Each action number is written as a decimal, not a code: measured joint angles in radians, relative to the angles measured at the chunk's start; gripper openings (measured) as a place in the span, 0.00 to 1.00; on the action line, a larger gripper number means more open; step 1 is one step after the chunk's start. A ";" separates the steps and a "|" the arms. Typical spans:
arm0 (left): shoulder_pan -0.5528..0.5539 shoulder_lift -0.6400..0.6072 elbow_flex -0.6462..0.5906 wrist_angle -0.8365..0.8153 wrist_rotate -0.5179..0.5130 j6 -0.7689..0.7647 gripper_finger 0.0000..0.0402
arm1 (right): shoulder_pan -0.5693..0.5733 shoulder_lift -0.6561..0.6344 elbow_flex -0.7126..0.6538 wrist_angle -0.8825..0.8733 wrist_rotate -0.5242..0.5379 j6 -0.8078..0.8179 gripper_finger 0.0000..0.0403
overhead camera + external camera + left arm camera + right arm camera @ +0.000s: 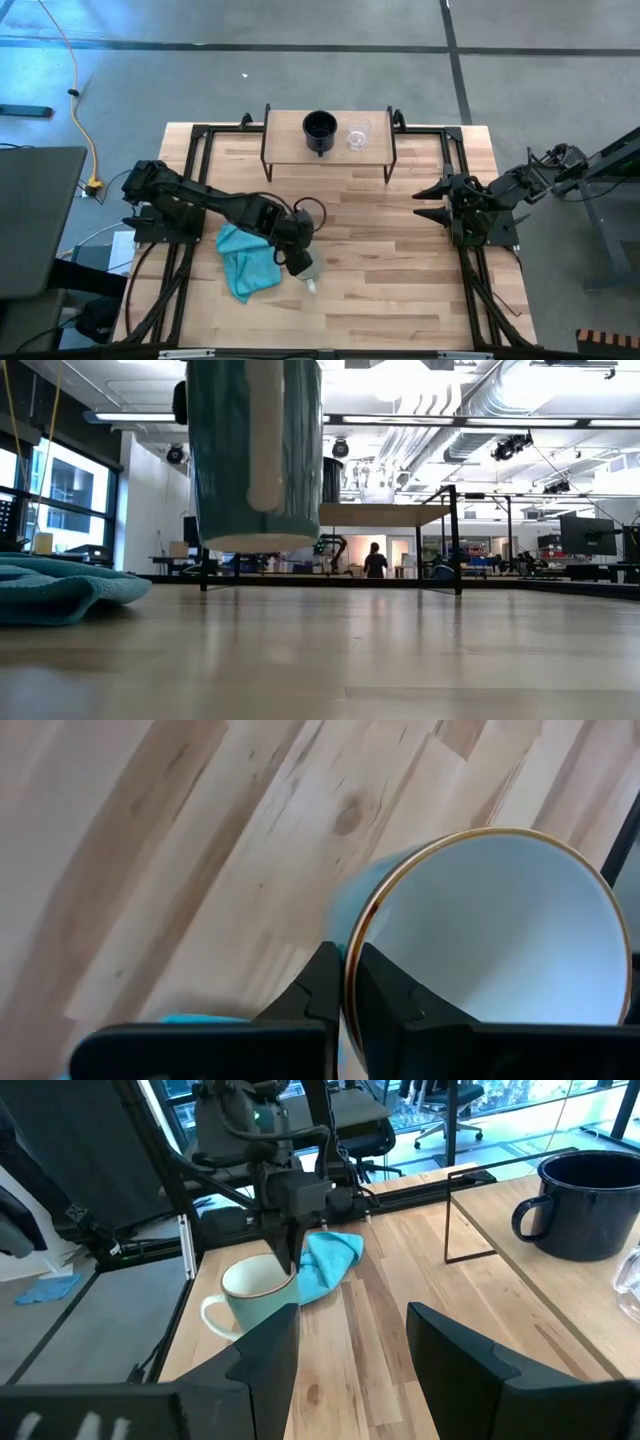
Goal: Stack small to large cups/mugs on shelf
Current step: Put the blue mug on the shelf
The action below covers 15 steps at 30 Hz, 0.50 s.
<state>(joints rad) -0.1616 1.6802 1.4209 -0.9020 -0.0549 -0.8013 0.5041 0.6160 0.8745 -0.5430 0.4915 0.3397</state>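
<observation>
High view, left gripper [297, 252]: clamped shut on rim of green mug [306, 268], near table centre.
Green mug: lifted clear of tabletop [400, 260] in low view; rim pinched between fingers [322, 988] in left wrist view.
Teal cloth [245, 260]: crumpled on tabletop, just beside mug, toward left arm.
Shelf [290, 130]: at far edge of table, well apart from mug.
Black mug [319, 130]: on shelf.
Glass cup [358, 136]: beside black mug on shelf.
Right gripper [432, 200]: at right edge, fingers spread, empty.
Background: person [375, 560] standing far off in room.
</observation>
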 joint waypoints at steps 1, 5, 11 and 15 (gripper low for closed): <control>0.004 0.000 0.010 -0.014 0.004 0.019 0.01 | 0.000 0.000 0.000 0.000 0.000 0.000 0.44; 0.031 -0.001 0.045 -0.087 0.012 0.095 0.01 | 0.000 0.000 0.000 0.000 0.000 0.000 0.44; 0.086 -0.001 0.106 -0.200 0.014 0.201 0.01 | 0.000 0.000 0.000 0.000 0.000 0.000 0.44; 0.131 -0.001 0.156 -0.271 0.014 0.275 0.01 | 0.000 0.000 0.000 0.000 -0.003 0.000 0.44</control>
<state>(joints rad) -0.0303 1.6794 1.5769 -1.1727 -0.0413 -0.5261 0.5040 0.6159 0.8745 -0.5430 0.4881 0.3401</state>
